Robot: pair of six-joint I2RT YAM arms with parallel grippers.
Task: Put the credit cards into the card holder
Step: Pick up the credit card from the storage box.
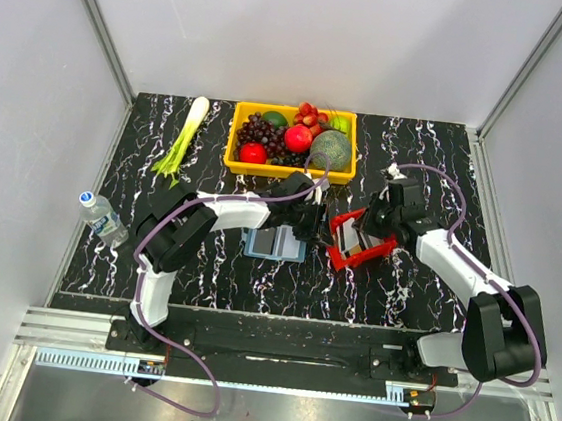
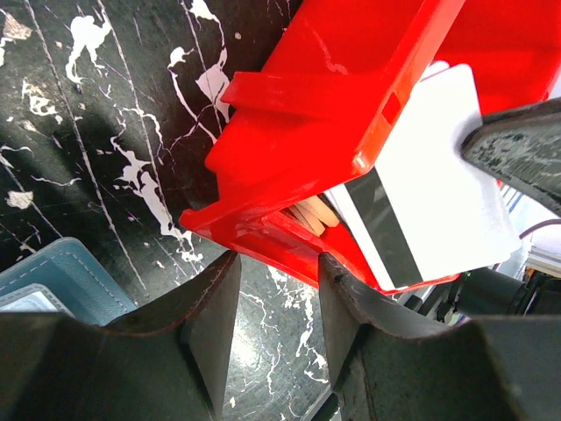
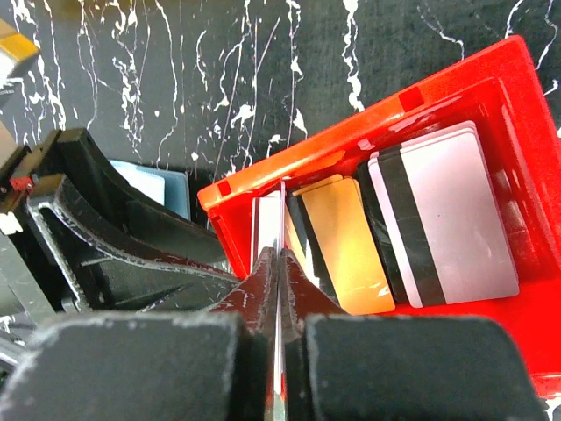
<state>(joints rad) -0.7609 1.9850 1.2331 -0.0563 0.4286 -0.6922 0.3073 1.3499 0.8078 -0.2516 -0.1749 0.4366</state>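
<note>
The red tray [image 1: 377,249] stands tilted at mid-table and holds several credit cards. In the right wrist view a gold card [image 3: 346,241] and a white card with a black stripe [image 3: 447,219] lie in it. My right gripper [image 3: 279,259] is shut on a white card [image 3: 273,219] seen edge-on, standing in the tray's left end; the left wrist view shows this card [image 2: 429,184] raised above the tray rim [image 2: 351,114]. The blue card holder [image 1: 276,243] lies open left of the tray. My left gripper [image 2: 276,272] is open and empty, its tips just short of the tray's lower edge.
A yellow crate of fruit [image 1: 290,141] stands at the back. A leek [image 1: 181,140] lies at the back left and a water bottle [image 1: 103,214] at the left edge. The two grippers [image 1: 312,222] [image 1: 364,229] are close together over the tray.
</note>
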